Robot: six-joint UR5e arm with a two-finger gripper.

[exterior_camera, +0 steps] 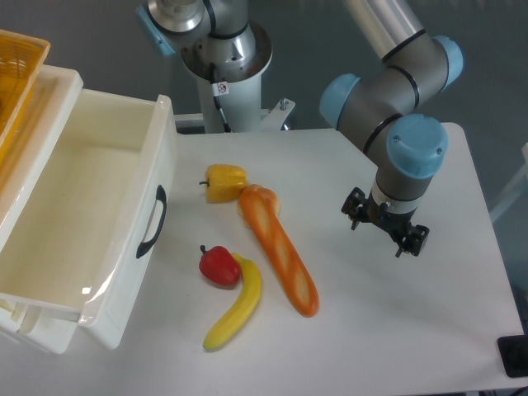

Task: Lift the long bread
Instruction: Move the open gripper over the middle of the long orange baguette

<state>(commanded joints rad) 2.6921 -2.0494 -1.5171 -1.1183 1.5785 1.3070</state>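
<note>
Banana (234, 306) beside long bread (280, 252), gripper (385, 223) apart, jaw state unclear.

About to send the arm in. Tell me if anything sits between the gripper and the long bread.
Nothing visible does. The gripper hangs to the right of the long bread, with only bare table between them.

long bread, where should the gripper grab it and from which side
Probably the middle of the long bread, from above, fingers closing across its narrow width. It lies flat and diagonal; the upper end touches a small bun, while mid-length is bare table both sides. The gripper hangs to its right.
</note>
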